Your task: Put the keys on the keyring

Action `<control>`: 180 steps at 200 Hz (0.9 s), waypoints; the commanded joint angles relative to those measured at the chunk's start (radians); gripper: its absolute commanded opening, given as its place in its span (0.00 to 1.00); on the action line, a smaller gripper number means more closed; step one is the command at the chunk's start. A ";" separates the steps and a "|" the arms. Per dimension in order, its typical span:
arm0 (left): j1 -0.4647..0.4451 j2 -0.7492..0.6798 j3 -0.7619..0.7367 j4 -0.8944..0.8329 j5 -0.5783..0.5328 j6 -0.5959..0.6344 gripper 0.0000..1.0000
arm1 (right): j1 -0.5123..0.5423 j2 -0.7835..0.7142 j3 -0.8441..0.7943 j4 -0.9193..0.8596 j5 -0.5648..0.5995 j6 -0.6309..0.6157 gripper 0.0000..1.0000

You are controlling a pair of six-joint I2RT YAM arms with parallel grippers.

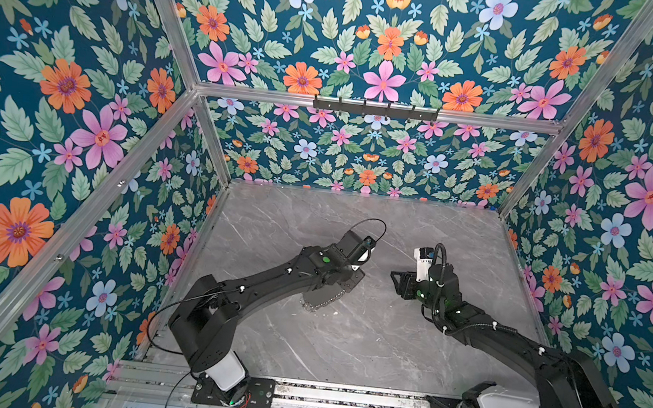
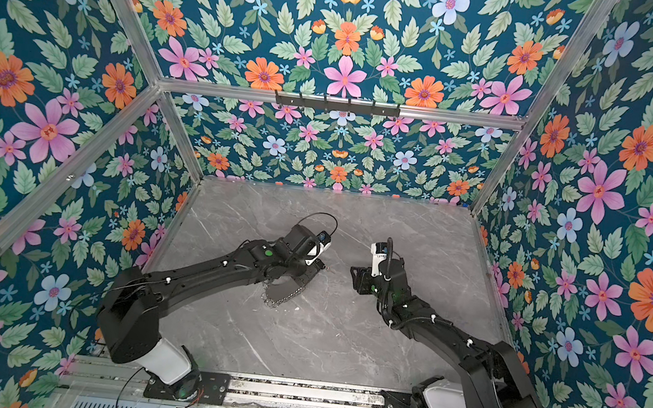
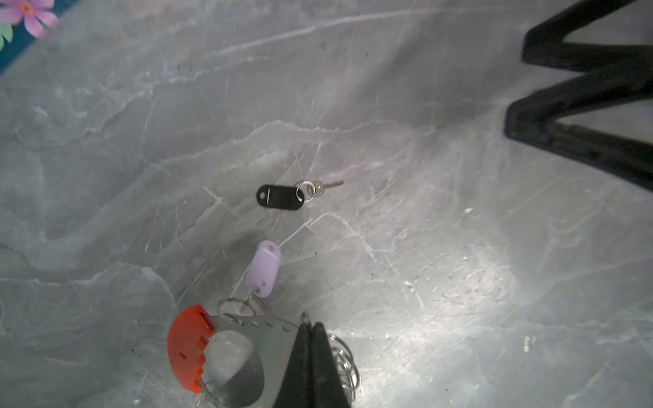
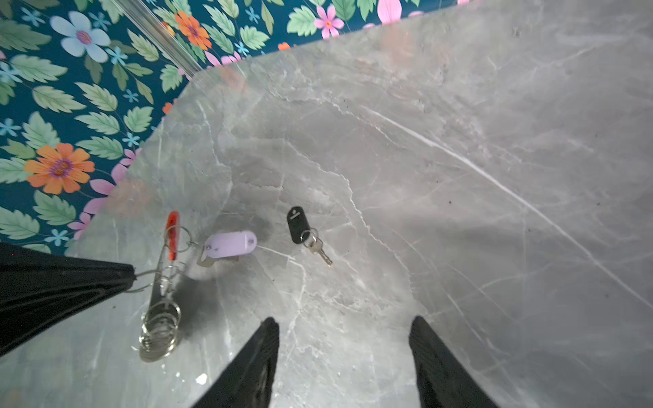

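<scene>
Keyring [image 3: 261,328] in left jaws; black key [image 3: 281,197] apart

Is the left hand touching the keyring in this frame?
Touching. In the left wrist view the left hand is shut on the grey metal band of the keyring, beside its red section; no gap shows between fingers and metal.
</scene>
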 commanded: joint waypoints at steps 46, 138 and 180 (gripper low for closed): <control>0.056 -0.053 0.066 0.120 0.233 0.037 0.00 | -0.051 -0.116 0.278 -0.335 -0.390 -0.081 0.61; 0.136 -0.041 0.205 0.119 0.488 0.081 0.00 | -0.145 -0.045 0.419 -0.379 -0.697 -0.147 0.49; 0.143 -0.036 0.243 0.086 0.539 0.098 0.00 | -0.145 0.001 0.452 -0.371 -0.708 -0.196 0.46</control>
